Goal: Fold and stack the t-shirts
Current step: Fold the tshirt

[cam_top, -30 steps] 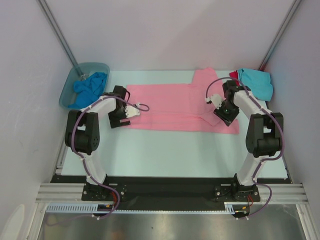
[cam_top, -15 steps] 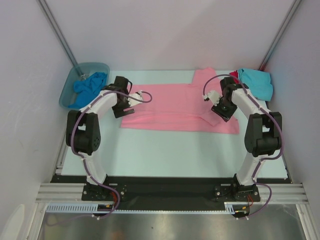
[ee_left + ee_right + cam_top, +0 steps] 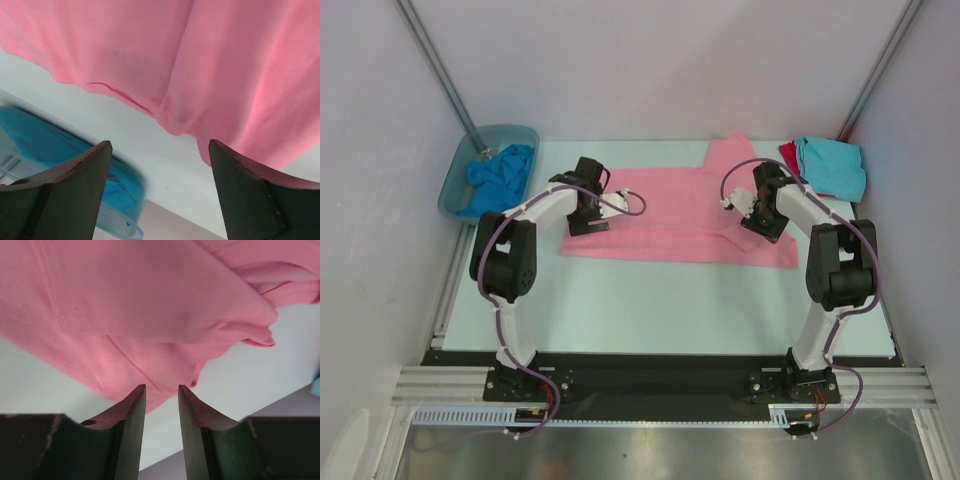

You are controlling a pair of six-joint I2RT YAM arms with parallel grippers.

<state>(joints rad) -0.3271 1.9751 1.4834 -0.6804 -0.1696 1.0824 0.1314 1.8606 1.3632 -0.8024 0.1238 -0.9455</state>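
Tub (image 3: 454, 183) holds 1 blue tee (image 3: 500, 174) (crumpled); left jaws spread wide, right jaws barely apart

Bare table (image 3: 660, 300) in front of the pink shirt (image 3: 670, 215) gives free passage. The tub (image 3: 455, 185) blocks the far-left corner, a shirt pile (image 3: 832, 165) the far-right.

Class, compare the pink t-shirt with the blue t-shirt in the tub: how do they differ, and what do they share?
Colour: the pink t-shirt is light pink, the blue t-shirt bright blue. Pose: the pink t-shirt lies spread out; the blue t-shirt is bunched up. Place: pink on the table, blue in the tub. Both are plain, single-colour cloth.
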